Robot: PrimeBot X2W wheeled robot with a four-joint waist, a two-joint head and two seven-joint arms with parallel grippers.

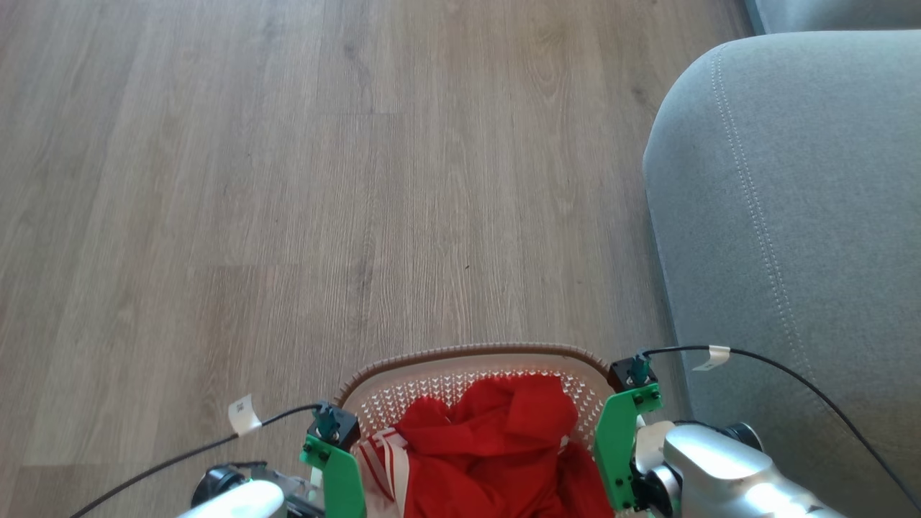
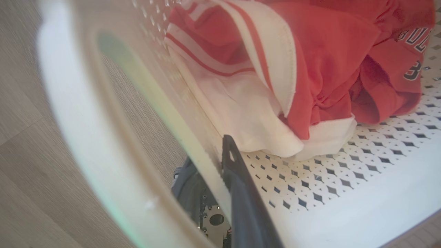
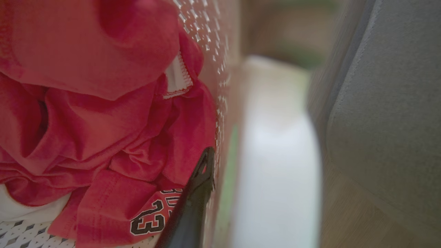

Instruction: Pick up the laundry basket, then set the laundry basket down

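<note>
Two-sided hold on the small white perforated plastic laundry basket (image 1: 468, 354) with a brown woven-look rim. The basket sits at the near edge of the head view, between the two arms. It is above the pale wood-plank floor (image 1: 288, 180) and just left of the grey upholstered sofa arm (image 1: 791, 216). Loose red and white clothes (image 1: 496, 439) are heaped inside it.

One arm takes each short side, evidently so that the load hangs level and the clothes do not slide. From how high and close to the body the basket appears, it is judged to be off the floor, but no view shows its underside.

The left gripper (image 2: 210, 162) straddles the basket's left wall. One dark finger (image 2: 241, 186) lies inside against the perforated wall, beside the white fabric. The other finger is outside, below the blurred white side handle (image 2: 69, 103). The jaws are drawn in to a narrow gap with the wall pinched between them.

The right gripper (image 3: 220, 165) mirrors this on the right wall. Its inner finger (image 3: 193, 203) rests beside the numbered red jersey. Its outer finger is hidden behind the wall, so the clamp on that side is inferred from the wall's position.
</note>
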